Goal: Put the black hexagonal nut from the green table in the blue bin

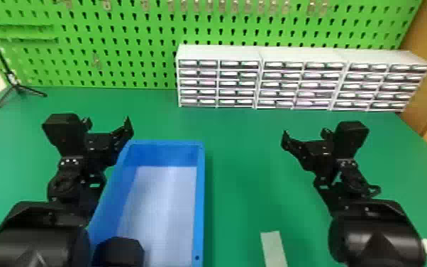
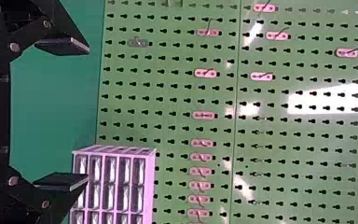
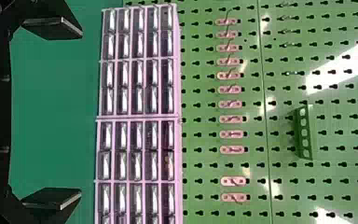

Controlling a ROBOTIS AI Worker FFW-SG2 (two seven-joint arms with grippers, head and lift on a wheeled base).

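Here in the head view, the blue bin [image 1: 199, 199] sits on the left half of the green worktop [image 1: 237, 159], its long sides running away from the robot. Down at its near left part there's what may be the black hexagonal nut [image 1: 118, 252], a dark, flat-sided shape cut off by the view's bottom edge; whether it lies inside the bin or in front of it, I can't tell.

Over to the left gripper [image 1: 108, 124]: it's up by the bin's far left corner, jaws wide apart, with bare space between them in its wrist view. The right gripper [image 1: 305, 136] hangs over the worktop's right half, well apart from the bin, and its jaws are wide apart too, nothing between them.

At the back, a row of drawer cabinets [image 1: 220, 55] runs from mid-worktop to the far right corner, just in front of the green pegboard [image 1: 134, 67] with its hooks [image 2: 205, 73]. A green bracket [image 3: 304, 133] shows on the board in the right wrist view. There's a black tripod [image 1: 17, 87] at the worktop's far left corner, and a pale strip [image 1: 274, 248] lies on the near part, right of the bin.
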